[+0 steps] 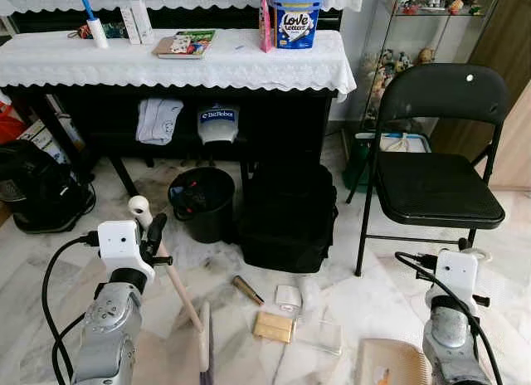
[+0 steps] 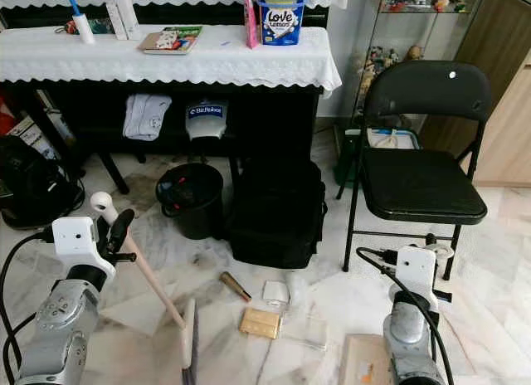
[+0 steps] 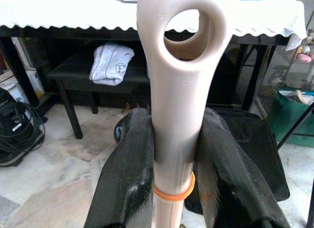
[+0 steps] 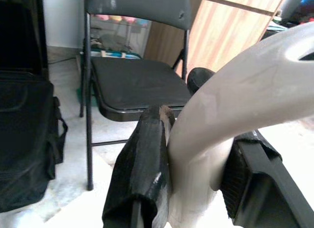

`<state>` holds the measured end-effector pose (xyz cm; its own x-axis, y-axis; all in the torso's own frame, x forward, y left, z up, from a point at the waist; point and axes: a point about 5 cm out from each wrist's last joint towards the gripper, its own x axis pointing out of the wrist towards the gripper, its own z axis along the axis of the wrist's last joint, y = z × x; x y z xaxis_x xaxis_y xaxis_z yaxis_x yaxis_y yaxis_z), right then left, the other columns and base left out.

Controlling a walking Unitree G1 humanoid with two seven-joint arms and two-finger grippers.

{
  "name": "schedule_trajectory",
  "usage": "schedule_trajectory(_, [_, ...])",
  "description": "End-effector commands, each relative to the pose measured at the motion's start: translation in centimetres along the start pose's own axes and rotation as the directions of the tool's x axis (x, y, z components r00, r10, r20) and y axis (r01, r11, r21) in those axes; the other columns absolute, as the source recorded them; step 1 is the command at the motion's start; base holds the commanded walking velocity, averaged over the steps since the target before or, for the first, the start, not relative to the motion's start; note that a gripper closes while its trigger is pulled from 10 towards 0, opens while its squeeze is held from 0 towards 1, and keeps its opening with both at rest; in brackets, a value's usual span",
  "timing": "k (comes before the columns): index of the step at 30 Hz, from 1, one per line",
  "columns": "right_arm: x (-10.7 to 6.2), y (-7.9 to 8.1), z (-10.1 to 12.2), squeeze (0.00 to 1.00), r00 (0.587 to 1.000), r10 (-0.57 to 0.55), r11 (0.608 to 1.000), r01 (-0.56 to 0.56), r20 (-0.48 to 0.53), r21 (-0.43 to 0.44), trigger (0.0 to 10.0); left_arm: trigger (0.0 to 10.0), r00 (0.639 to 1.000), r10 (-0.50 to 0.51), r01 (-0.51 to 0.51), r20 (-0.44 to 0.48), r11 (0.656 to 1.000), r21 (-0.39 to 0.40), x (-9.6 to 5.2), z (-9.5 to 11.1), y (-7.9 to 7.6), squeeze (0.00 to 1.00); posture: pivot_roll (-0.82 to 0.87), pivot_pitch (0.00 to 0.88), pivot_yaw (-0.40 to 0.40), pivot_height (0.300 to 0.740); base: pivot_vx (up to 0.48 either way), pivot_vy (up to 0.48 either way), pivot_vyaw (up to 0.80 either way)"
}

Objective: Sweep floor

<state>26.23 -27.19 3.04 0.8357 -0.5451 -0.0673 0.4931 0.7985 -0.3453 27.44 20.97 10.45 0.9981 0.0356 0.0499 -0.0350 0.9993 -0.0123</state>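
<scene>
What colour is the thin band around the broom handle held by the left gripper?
Orange, on the beige plastic broom handle; the thin band shows best in the left wrist view.

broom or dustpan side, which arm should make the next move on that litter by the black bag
Right, probably. The left gripper is shut on the broom handle, whose head rests on the floor just left of the scraps. The right gripper holds the dustpan on their other side, still a little way off.
</scene>
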Motion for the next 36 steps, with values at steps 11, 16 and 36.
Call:
schedule_trajectory(11, [1.1,0.5,1.8,0.00,0.996,0.053,0.997,-0.057,0.076,0.052,10.0,10.0,0.999,-0.002,0.001,0.040,1.000,0.022,0.0,1.2,0.4,0.00,0.04,0.000,0.054,0.740,0.000,0.000,0.00])
schedule_trajectory(16, [1.2,1.1,2.0,0.00,0.994,0.073,0.996,-0.077,0.076,0.046,10.0,10.0,0.999,-0.001,0.001,0.042,1.000,0.018,0.0,1.2,0.3,0.00,0.05,0.000,0.051,0.740,0.000,0.000,0.00])
schedule_trajectory(36, [0.4,3.3,1.4,0.00,0.975,0.217,0.974,-0.220,0.050,0.053,10.0,10.0,0.999,0.008,-0.008,0.048,1.000,0.006,0.0,1.3,0.3,0.00,0.06,0.000,0.045,0.740,0.000,0.000,0.00])
